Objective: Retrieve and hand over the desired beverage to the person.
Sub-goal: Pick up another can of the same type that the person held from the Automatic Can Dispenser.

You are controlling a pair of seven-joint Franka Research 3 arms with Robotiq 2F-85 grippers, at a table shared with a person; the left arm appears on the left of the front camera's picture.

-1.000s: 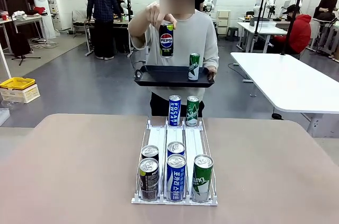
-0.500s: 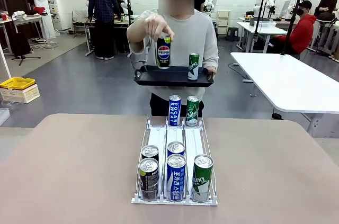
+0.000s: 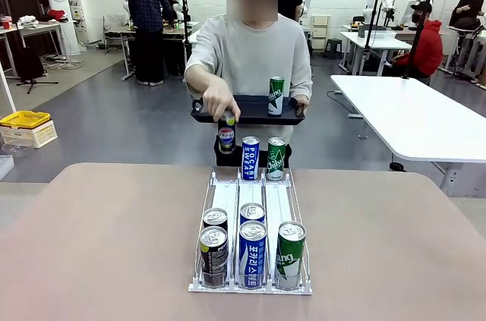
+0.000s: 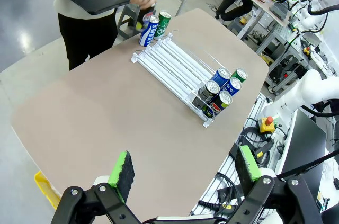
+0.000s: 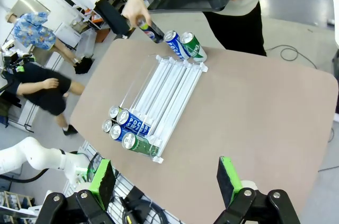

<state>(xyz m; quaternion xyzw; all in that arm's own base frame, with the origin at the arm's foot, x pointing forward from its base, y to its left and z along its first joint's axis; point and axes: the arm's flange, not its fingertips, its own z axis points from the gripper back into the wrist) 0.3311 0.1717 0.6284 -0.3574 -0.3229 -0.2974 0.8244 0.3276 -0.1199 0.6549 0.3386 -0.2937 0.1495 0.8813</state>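
Lab hall; brown table (image 3: 114, 230) across lower frame, can rack (image 3: 228, 199) at centre. Person (image 3: 250, 55) at top centre carries tray (image 3: 250, 112); hand (image 3: 220, 101) holds cola can (image 3: 226, 139) at rack's far left lane. Near-end cans (image 3: 252, 253) upright, lower centre. Left gripper (image 4: 185, 164) and right gripper (image 5: 165, 176) spread wide, empty, high over table; cans well ahead and below both. Neither arm clearly nearer. Wanted drink not signalled.
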